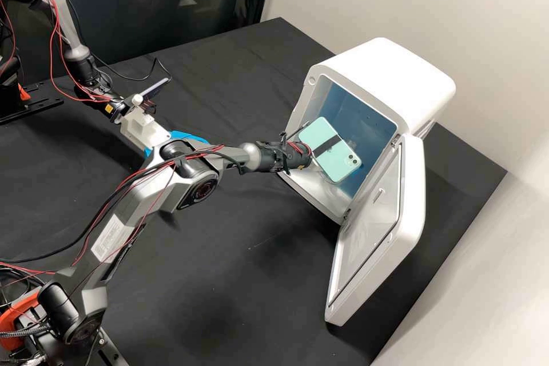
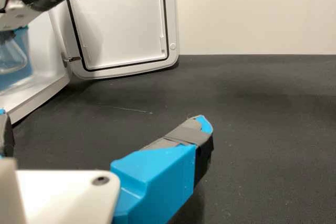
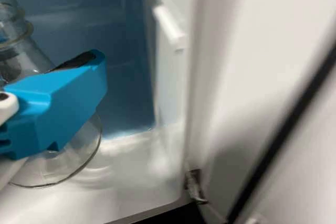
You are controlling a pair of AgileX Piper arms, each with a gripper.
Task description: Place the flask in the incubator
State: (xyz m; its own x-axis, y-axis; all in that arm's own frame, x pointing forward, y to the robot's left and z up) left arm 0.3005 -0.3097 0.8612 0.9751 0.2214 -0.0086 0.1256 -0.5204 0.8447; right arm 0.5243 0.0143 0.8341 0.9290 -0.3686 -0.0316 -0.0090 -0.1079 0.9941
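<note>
Conical glass flask (image 3: 16, 51) on incubator (image 1: 394, 86) floor, bench (image 1: 229, 274) 3 o'clock | likely light, slippery, fragile; best gripped at neck | right gripper (image 3: 58, 93): hold cannot be told | left gripper (image 2: 102, 121): jaws apart, empty

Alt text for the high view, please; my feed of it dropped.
The right arm extends across the black bench into the open white incubator, its wrist at the mouth of the blue chamber. The door stands swung wide; the left gripper sits low over the bench behind that arm.
</note>
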